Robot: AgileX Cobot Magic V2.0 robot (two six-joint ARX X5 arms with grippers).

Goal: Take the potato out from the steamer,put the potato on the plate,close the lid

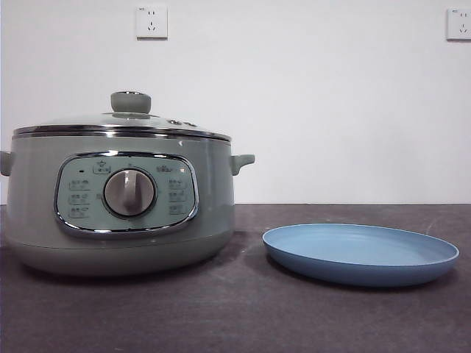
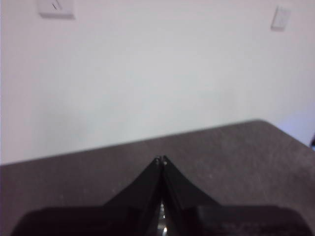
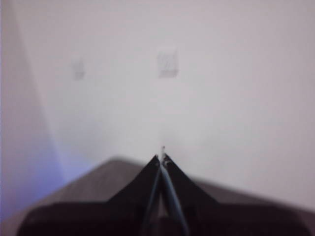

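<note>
Shallow light-blue plate point(image 1: 360, 254) sits bare beside sage-green steamer point(image 1: 121, 198), glass lid point(image 1: 125, 121) on; left gripper point(image 2: 161, 159) and right gripper point(image 3: 162, 156) clenched, holding nothing, away from both

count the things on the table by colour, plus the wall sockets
green: 2, the steamer and its lid
blue: 1, the plate
white: 2 wall sockets
total: 5
</note>
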